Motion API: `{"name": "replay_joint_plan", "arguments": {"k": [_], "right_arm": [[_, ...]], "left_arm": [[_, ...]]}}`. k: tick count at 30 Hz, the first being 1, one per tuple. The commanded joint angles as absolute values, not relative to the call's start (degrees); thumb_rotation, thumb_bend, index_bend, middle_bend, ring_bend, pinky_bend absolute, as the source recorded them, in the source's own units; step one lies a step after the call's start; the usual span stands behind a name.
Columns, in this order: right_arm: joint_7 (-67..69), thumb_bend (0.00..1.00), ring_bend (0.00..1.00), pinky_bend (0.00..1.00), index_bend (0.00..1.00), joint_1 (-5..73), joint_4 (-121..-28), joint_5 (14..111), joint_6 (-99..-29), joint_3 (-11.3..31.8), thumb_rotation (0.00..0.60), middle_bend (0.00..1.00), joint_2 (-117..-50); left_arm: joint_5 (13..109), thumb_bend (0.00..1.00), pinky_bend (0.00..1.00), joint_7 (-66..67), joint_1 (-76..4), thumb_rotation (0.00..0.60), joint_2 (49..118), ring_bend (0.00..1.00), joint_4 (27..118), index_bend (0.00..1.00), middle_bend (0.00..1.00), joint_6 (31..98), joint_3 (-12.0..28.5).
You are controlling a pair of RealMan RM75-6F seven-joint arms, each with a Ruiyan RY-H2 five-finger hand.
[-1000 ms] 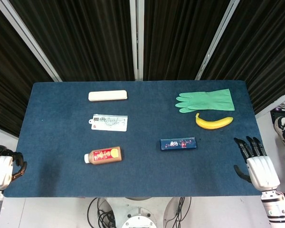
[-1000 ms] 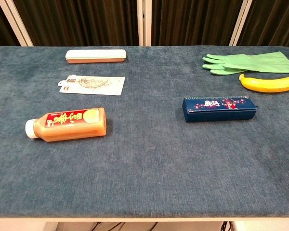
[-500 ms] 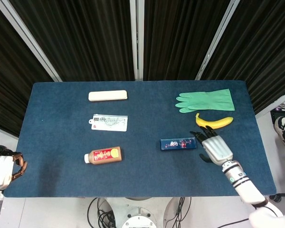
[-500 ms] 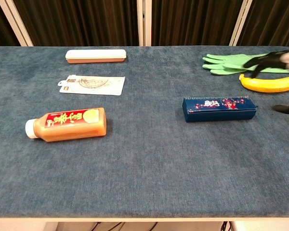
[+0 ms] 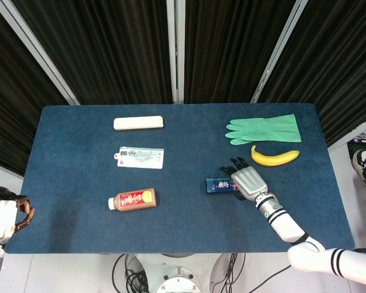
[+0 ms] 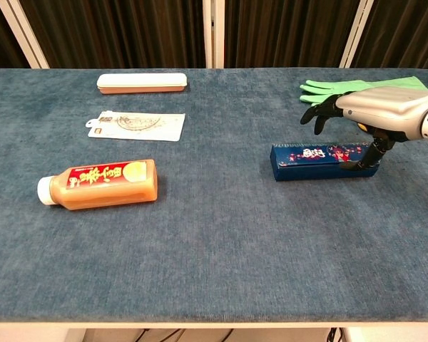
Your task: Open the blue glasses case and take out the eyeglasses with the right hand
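Head view: table (image 5: 79,213) with dark blue cloth fills most of the frame. Green glove (image 5: 265,129) at 2 o'clock, banana (image 5: 274,157) just below it. Orange drink bottle (image 5: 132,199) at 8 o'clock, printed card (image 5: 141,157) above it, cream case (image 5: 138,122) at 11 o'clock. Blue glasses case (image 5: 219,184) sits right of centre, about 4 o'clock, lid closed, lying flat.

Change: a second ago the right hand (image 5: 246,180) was off at the table's right edge; half a second ago it was just beside the case's right end; now it is over the right half of the case. Chest view shows the right hand (image 6: 374,108) palm down above the blue glasses case (image 6: 324,160), fingers spread and pointing to 9 o'clock, thumb reaching down to the front edge. Nothing pinched yet; real contact can't be told.

Left hand (image 5: 5,213) parked at the 8 o'clock corner, fingers curled in, holding nothing, unmoved.

Meaning: reach is done, opening not started. Eyeglasses presumably inside, not visible.
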State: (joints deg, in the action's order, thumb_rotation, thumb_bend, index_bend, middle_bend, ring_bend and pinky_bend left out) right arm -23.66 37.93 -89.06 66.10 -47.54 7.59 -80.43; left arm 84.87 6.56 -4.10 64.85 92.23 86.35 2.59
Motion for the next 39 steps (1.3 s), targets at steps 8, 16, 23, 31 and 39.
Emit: {"name": "replay_joint_plan", "arguments": {"k": [8, 16, 23, 31, 39], "right_arm": [[-24.2, 0.27, 0.00, 0.00, 0.20, 39.3, -88.9, 64.3, -47.4, 6.9, 0.600, 0.26, -80.7], [-24.3, 0.33, 0.00, 0.00, 0.25, 40.4, -88.5, 63.0, -46.8, 6.2, 0.600, 0.29, -81.0], [-23.8, 0.47, 0.00, 0.00, 0.29, 41.0, -89.0, 62.4, -46.1, 5.6, 0.600, 0.32, -80.3], [-23.5, 0.50, 0.02, 0.00, 0.30, 41.1, -90.5, 62.2, -46.7, 5.0, 0.600, 0.33, -78.7], [-19.6, 0.69, 0.07, 0.01, 0.32, 44.8, -87.3, 59.1, -41.9, 7.9, 0.600, 0.37, -79.9]], "left_arm": [[84.9, 0.37, 0.42, 6.4, -4.1, 0.600, 64.8, 0.42, 92.2, 0.67, 0.65, 86.3, 2.6], [84.9, 0.37, 0.42, 6.4, -4.1, 0.600, 64.8, 0.42, 92.2, 0.67, 0.65, 86.3, 2.6], [84.9, 0.37, 0.42, 6.3, -4.1, 0.600, 64.8, 0.42, 92.2, 0.67, 0.65, 86.3, 2.6], [84.9, 0.37, 0.42, 6.3, -4.1, 0.600, 64.8, 0.42, 92.2, 0.67, 0.65, 86.3, 2.6], [84.8, 0.37, 0.42, 6.6, -4.1, 0.600, 64.8, 0.43, 92.3, 0.67, 0.65, 86.3, 2.6]]}}
